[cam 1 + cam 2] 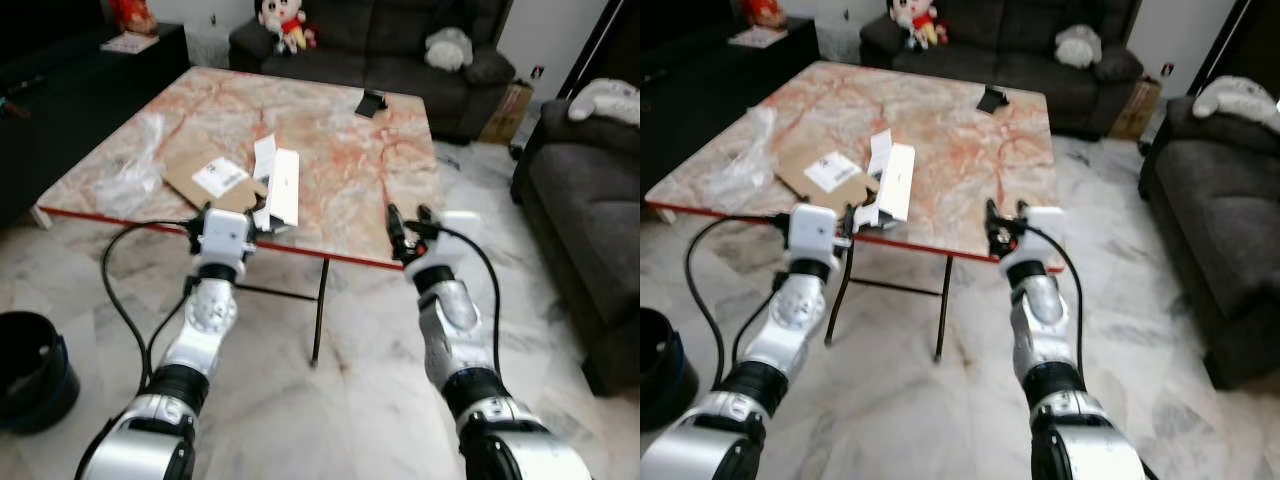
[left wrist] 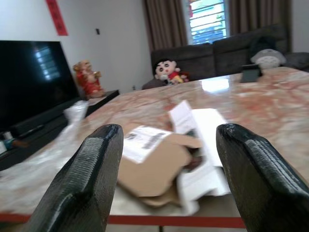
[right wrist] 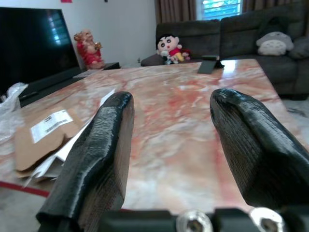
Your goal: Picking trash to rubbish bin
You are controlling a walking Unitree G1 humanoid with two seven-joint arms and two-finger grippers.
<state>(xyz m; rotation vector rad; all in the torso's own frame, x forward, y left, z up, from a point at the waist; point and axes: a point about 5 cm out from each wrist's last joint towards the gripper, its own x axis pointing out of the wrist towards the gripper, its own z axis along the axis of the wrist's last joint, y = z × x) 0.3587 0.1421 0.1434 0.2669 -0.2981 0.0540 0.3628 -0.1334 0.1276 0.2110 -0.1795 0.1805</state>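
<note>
Marble-topped table [image 1: 330, 150] stands before the robot; on it near its front edge lie a flat cardboard mailer [image 1: 205, 180] and a white paper box [image 1: 280, 185] touching it; left gripper [image 1: 262, 222], fingers spread and empty, reaches that box; right gripper [image 1: 408, 220], likewise spread and empty, hovers at the table's front edge.

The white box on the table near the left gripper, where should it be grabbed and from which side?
Probably by the near end of the white box, which stops just short of the table's red front edge. It lies long and narrow, pointing toward the robot, so the open left gripper, right at that end, could come straight in from the front and close across its narrow width.
</note>
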